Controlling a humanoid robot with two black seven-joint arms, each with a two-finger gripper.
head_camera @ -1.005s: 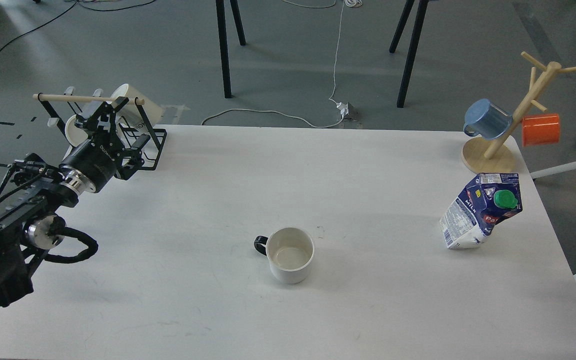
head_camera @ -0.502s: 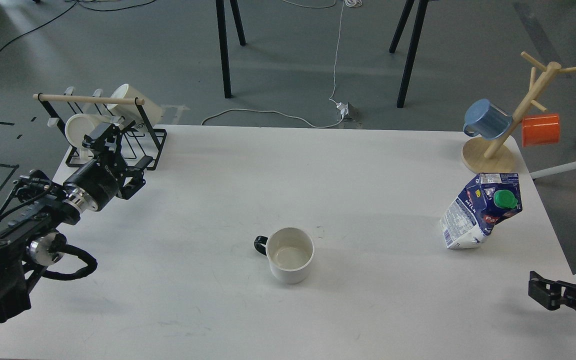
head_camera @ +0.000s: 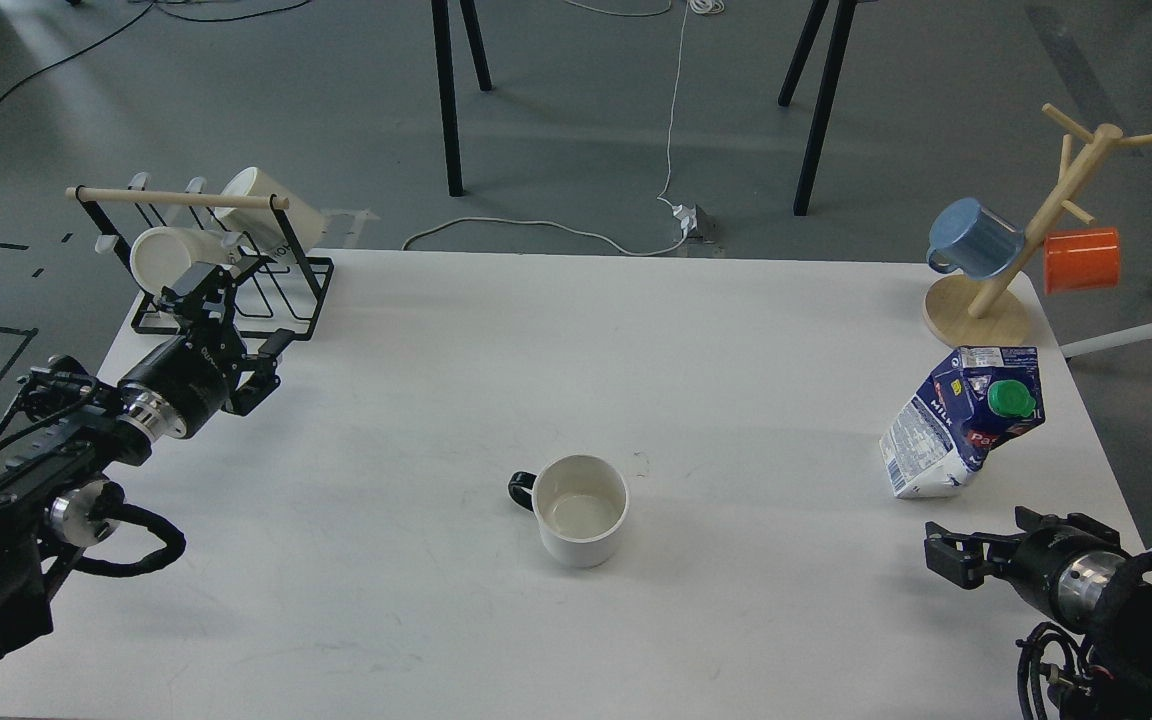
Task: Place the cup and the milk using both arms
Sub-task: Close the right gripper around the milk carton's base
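A white cup with a black handle stands upright and empty at the table's front centre. A blue and white milk carton with a green cap stands upright near the right edge. My left gripper is low over the table's far left, right in front of the black dish rack, fingers apart and empty. My right gripper is at the front right, pointing left, just in front of the carton and apart from it, fingers apart and empty.
The dish rack holds white cups at the far left corner. A wooden mug tree with a blue mug and an orange mug stands at the far right corner, behind the carton.
My left gripper has dropped down and back from the rack toward the table. My right arm has come into view at the front right and moved left toward the carton.
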